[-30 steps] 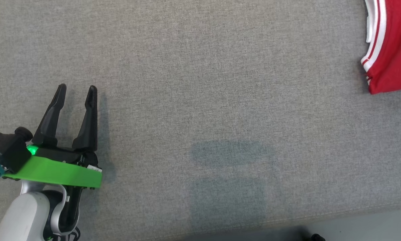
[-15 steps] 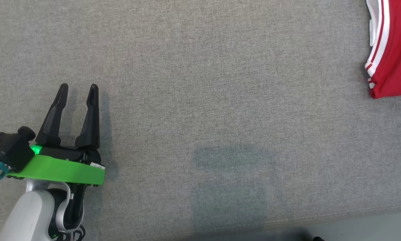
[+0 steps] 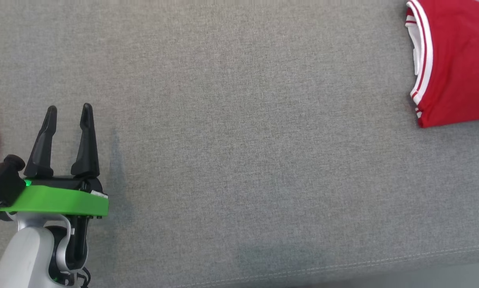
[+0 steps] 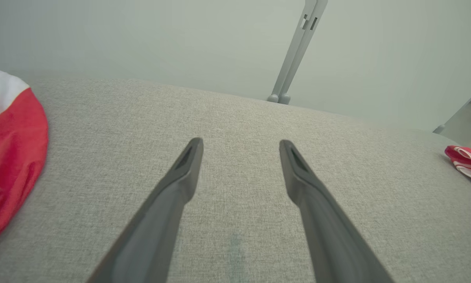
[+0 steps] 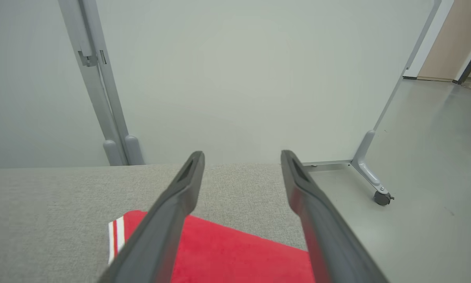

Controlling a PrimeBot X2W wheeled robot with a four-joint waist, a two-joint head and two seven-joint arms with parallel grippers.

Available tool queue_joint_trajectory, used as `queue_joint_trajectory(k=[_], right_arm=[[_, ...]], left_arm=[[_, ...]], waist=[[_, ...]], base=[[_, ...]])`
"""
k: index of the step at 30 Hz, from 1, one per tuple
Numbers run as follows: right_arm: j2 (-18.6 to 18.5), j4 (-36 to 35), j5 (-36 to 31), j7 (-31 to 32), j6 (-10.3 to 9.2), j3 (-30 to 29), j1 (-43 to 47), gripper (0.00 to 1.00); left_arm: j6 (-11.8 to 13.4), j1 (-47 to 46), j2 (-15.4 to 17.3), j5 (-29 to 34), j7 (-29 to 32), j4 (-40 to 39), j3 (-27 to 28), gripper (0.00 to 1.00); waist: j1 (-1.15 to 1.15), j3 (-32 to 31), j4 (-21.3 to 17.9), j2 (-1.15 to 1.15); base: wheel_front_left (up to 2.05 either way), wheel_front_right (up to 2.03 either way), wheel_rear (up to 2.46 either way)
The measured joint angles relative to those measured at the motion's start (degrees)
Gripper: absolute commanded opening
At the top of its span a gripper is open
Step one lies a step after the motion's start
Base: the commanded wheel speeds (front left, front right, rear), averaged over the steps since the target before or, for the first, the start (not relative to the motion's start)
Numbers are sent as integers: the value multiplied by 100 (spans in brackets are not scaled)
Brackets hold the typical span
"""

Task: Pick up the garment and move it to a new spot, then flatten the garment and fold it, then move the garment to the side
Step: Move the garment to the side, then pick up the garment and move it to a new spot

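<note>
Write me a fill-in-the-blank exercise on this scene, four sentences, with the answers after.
1. The left gripper hangs over the grey fabric surface with its jaws ____.
2. The garment, folded, is ____ with white stripes.
3. In the head view that garment lies toward the upper ____ corner.
4. The right gripper, jaws apart, holds ____.

Answers: open; red; right; nothing.

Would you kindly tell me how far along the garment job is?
Done, apparently: the red garment lies folded at the right end of the grey surface. In hand: nothing; the left gripper and right gripper are both open. Left: perhaps the other red cloth at the far left.
</note>
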Motion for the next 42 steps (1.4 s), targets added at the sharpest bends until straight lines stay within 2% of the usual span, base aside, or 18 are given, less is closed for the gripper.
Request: queue_joint_trajectory(k=[1, 12, 19, 23, 30, 39, 42], right_arm=[[166, -108, -2, -67, -1, 42, 149, 100], [965, -392, -360, -51, -52, 334, 1438, 100], [1296, -637, -664, -32, -53, 268, 2072, 100], [1329, -797, -882, -26, -54, 97, 2258, 100], [1379, -1107, -1278, -26, -57, 30, 2335, 100], [1658, -1306, -1621, -26, -48, 534, 2314, 100], [1735, -1303, -1657, -26, 7, 676, 2310, 100]], left_arm=[[1, 21, -7, 14, -38, 98, 29, 100], [1, 591, 4, 63, -118, 686, 303, 100], [9, 891, 9, 63, -120, 867, 389, 100], [9, 924, -2, 63, -144, 876, 377, 100], [9, 940, -82, 63, -149, 909, 413, 100], [20, 1363, -124, 64, -152, 923, 820, 100], [56, 1488, -129, 104, -152, 906, 969, 100]], waist=[[0, -146, 2, 0], [0, -999, -1, 0], [0, -1484, -13, 0], [-1, -1657, 24, 0], [0, -1768, 325, 0], [0, -1913, 940, 0], [0, -1977, 1165, 0]], base=[[0, 0, 0], [0, 0, 0], [0, 0, 0], [0, 0, 0], [0, 0, 0], [0, 0, 0], [0, 0, 0]])
